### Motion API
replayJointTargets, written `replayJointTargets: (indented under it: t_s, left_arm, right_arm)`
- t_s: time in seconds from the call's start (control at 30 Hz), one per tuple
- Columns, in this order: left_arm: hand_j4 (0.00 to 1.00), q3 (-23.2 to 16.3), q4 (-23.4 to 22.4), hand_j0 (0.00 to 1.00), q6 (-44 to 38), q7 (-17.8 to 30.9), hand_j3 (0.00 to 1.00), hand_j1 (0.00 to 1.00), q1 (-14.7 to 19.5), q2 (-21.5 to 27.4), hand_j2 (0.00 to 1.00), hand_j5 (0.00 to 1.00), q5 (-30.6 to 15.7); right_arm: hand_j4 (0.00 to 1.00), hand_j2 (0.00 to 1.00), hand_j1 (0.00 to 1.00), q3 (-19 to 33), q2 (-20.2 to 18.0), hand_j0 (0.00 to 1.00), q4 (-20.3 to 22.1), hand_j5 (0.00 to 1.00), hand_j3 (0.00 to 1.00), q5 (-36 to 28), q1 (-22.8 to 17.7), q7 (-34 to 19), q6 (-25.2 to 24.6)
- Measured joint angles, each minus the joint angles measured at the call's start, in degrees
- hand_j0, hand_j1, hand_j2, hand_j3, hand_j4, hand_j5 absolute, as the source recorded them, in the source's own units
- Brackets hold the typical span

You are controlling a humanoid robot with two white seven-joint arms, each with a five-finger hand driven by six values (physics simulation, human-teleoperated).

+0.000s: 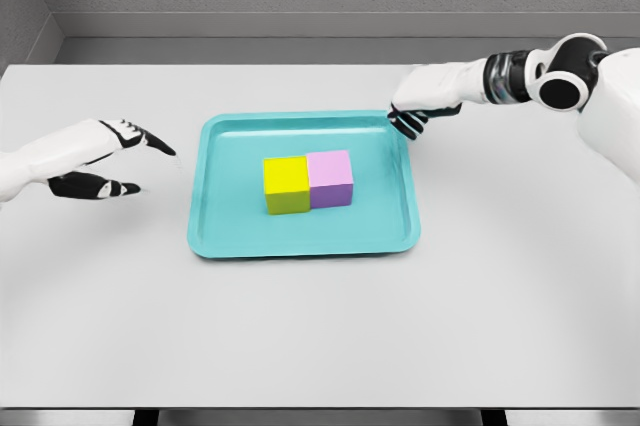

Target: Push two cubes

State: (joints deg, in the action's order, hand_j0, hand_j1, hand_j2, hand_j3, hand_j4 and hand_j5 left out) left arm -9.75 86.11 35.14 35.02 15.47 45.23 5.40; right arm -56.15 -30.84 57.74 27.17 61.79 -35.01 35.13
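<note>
A teal tray (225, 241) sits in the middle of a white table (320, 346). Inside the tray a yellow cube (286, 184) and a pink cube (330, 178) stand side by side, touching. The yellow one is on the left. The left hand (105, 156) is out to the left of the tray, fingers spread, holding nothing. The right hand (418, 111) is at the tray's far right corner, fingers curled down, holding nothing.

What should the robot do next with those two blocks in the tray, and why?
Probably nothing more than draw both hands away: the yellow cube and pink cube already sit touching on the teal tray, with the left hand and right hand clear of them.
</note>
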Motion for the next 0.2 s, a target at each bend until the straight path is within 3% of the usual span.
replayJointTargets:
  t_s: [0.1, 0.13, 0.17, 0.2]
  left_arm:
    - [1.00, 0.6, 0.1, 1.00, 0.0, 0.0, 1.00, 1.00, -0.3, -0.2, 1.00, 1.00, 0.1]
    - [1.00, 0.7, 0.0, 1.00, 0.0, 0.0, 1.00, 1.00, -0.3, -1.0, 1.00, 1.00, 0.6]
    - [1.00, 0.7, -0.1, 1.00, 0.0, 0.0, 1.00, 1.00, -0.3, -1.6, 1.00, 1.00, 1.2]
    - [1.00, 0.8, -0.2, 1.00, 0.0, 0.0, 1.00, 1.00, -0.3, -2.1, 1.00, 1.00, 1.7]
  right_arm:
    - [0.19, 0.19, 0.19, 2.2, -5.8, 0.19, 0.1, 0.19, 0.19, 0.0, -1.2, 0.0, 0.0]
    - [0.32, 0.32, 0.32, 2.9, -7.4, 0.32, 0.1, 0.32, 0.32, 0.1, -2.3, 0.0, 0.0]
    - [0.76, 0.76, 0.76, 3.9, -8.6, 0.76, 0.1, 0.76, 0.76, 0.1, -3.2, 0.0, 0.1]
    - [1.00, 1.00, 1.00, 4.8, -9.5, 1.00, 0.0, 1.00, 1.00, 0.0, -3.3, 0.0, 0.0]
